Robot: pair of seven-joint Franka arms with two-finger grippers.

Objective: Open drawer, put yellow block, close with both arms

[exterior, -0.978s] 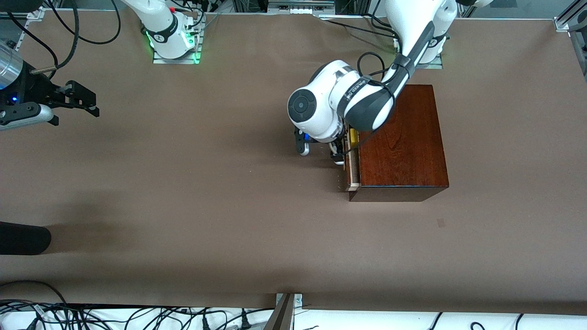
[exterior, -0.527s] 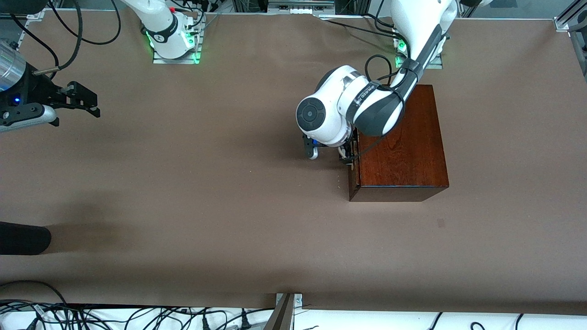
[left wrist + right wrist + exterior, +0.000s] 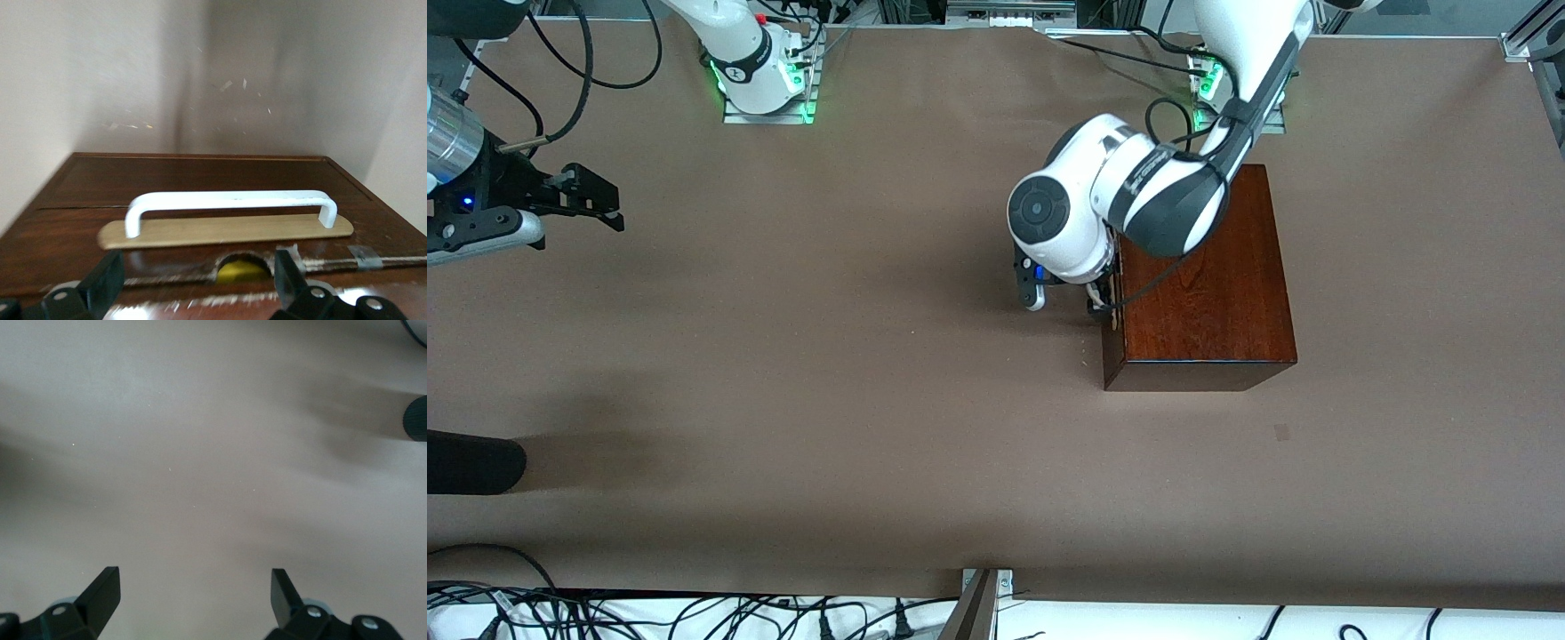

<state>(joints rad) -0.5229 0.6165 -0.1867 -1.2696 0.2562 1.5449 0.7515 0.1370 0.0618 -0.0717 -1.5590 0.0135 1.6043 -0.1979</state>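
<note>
Left hand (image 3: 193, 283) open at the seemingly shut drawer (image 3: 200, 200) (white handle (image 3: 230, 202)); right hand (image 3: 193, 597) open, waiting.

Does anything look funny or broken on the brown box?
The front edge looks chipped and taped. The drawer sits nearly shut in the box, with the yellow block peeking through a notch. The open left gripper faces its handle.

The front view looks down from high across the table (image 3: 783, 400). The left wrist view sits close against the drawer (image 3: 200, 193), shared with it; the right wrist view faces bare table.
</note>
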